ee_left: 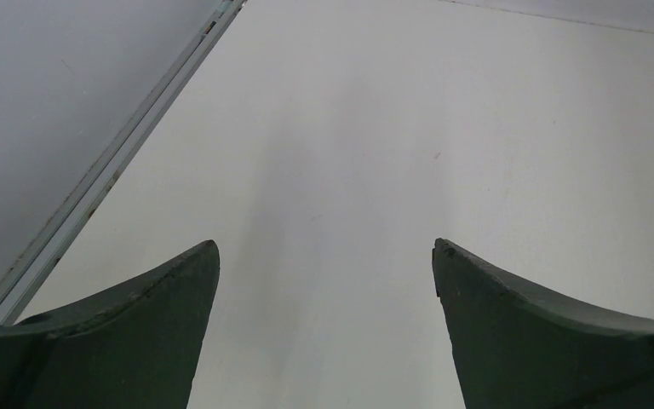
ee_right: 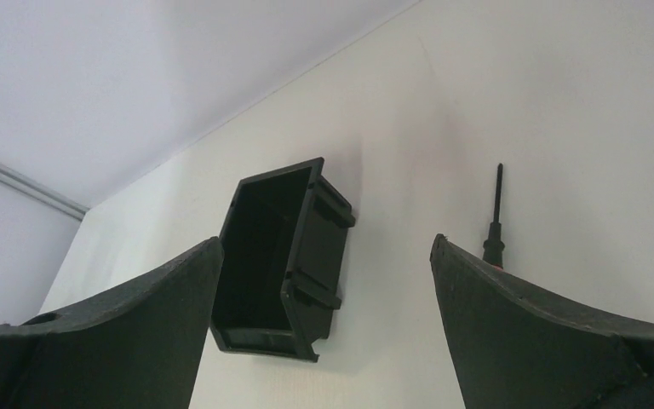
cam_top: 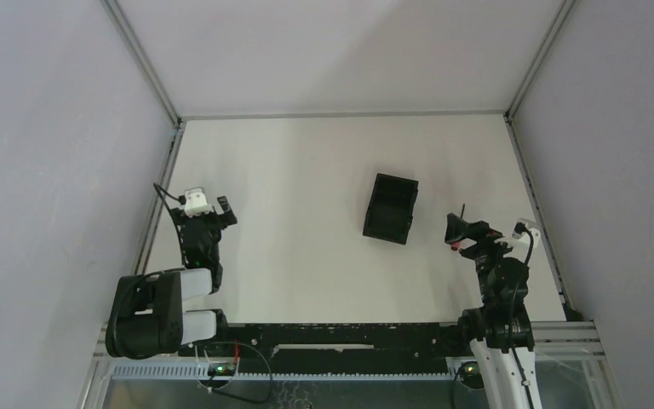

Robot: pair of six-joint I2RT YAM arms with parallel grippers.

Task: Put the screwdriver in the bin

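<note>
The black open-topped bin (cam_top: 390, 207) stands in the middle of the white table and shows empty in the right wrist view (ee_right: 281, 256). The screwdriver (cam_top: 455, 247) lies on the table right of the bin, mostly under my right gripper (cam_top: 468, 228). In the right wrist view only its thin dark shaft (ee_right: 496, 203) and a sliver of red handle show, behind the right finger (ee_right: 528, 324). My right gripper (ee_right: 324, 241) is open and empty, above the screwdriver. My left gripper (cam_top: 224, 211) is open and empty over bare table at the left (ee_left: 324, 244).
Grey enclosure walls with metal rails (cam_top: 160, 196) border the table on the left, back and right (cam_top: 532, 196). The rail also shows in the left wrist view (ee_left: 111, 170). The arm bases and a black cable track (cam_top: 341, 336) run along the near edge.
</note>
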